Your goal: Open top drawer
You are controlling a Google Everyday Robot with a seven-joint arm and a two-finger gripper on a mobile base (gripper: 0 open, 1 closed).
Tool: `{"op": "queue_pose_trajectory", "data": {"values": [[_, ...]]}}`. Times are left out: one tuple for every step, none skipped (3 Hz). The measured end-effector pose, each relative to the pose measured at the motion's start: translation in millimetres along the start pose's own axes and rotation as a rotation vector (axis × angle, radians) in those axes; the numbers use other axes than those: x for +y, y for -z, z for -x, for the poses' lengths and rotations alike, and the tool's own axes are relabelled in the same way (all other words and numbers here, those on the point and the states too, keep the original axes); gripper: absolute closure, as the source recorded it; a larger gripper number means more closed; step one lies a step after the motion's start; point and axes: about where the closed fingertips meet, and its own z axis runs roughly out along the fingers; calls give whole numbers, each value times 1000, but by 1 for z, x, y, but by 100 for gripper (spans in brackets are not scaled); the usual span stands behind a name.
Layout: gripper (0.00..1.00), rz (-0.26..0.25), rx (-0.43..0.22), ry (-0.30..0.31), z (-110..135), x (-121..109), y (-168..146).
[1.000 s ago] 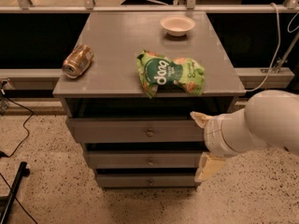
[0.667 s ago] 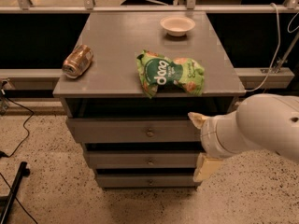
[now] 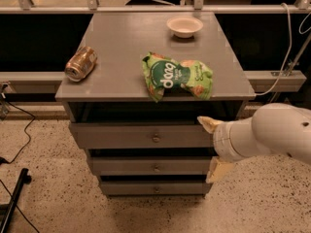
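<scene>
The top drawer (image 3: 121,136) is the widest grey front of the small grey cabinet, just under the tabletop, with a small round metal knob (image 3: 156,138) at its centre. A dark gap shows between the tabletop and the drawer front. My gripper (image 3: 212,147) is at the drawer's right end, on the white arm that comes in from the right. Its two cream fingertips (image 3: 209,124) are spread wide, one at the drawer's top edge and one lower, by the middle drawer. It is open and holds nothing. It is to the right of the knob and not touching it.
On the tabletop (image 3: 121,42) lie a tipped can (image 3: 80,63) at left, a green snack bag (image 3: 176,75) near the front edge, and a white bowl (image 3: 184,26) at the back. Two narrower drawers (image 3: 146,166) sit below. A cable (image 3: 19,130) and a black stand lie on the floor at left.
The arm and gripper have moved slightly down. The drawers and the things on top have not moved.
</scene>
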Motion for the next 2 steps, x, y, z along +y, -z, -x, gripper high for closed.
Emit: {"op": "queue_pose_trajectory", "data": {"values": [[0,28,-44,32,-15,0,-26],[0,49,-70,55,-27,-5,-48]]}}
